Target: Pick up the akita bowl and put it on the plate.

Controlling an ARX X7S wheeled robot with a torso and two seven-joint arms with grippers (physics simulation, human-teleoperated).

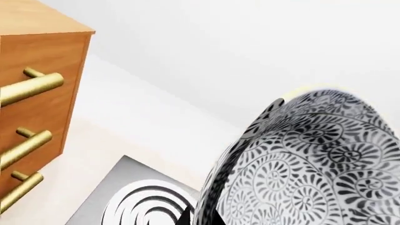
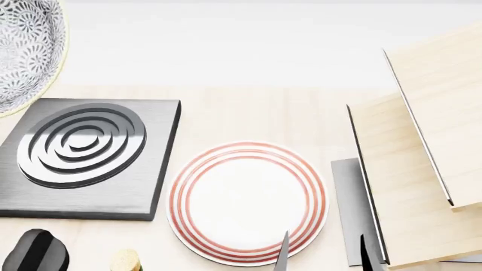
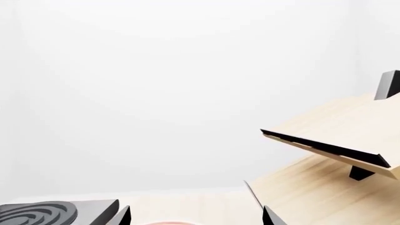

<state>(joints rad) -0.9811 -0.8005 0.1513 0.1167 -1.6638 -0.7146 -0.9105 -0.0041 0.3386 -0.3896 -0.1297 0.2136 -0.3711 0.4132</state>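
Observation:
The akita bowl (image 1: 312, 164), white with a dense dark floral pattern, fills much of the left wrist view. Its wall sits between the two black fingertips of my left gripper (image 1: 201, 218), which is shut on it. In the head view the bowl (image 2: 22, 51) hangs tilted at the far left, above and behind the burner; the left gripper itself is out of frame there. The plate (image 2: 249, 169), white with red rings, lies on the counter in the middle. My right gripper (image 2: 324, 257) stands open over the plate's near right edge, holding nothing. Its tips also frame the right wrist view (image 3: 198, 218).
A black square stove burner (image 2: 150, 169) with raised rings lies left of the plate. A pale wooden slanted rack (image 2: 421, 169) takes up the right side. A wooden drawer cabinet (image 1: 37, 93) with brass handles stands to the left of the burner (image 1: 144, 201). A dark rounded object (image 2: 34, 251) sits at the near left.

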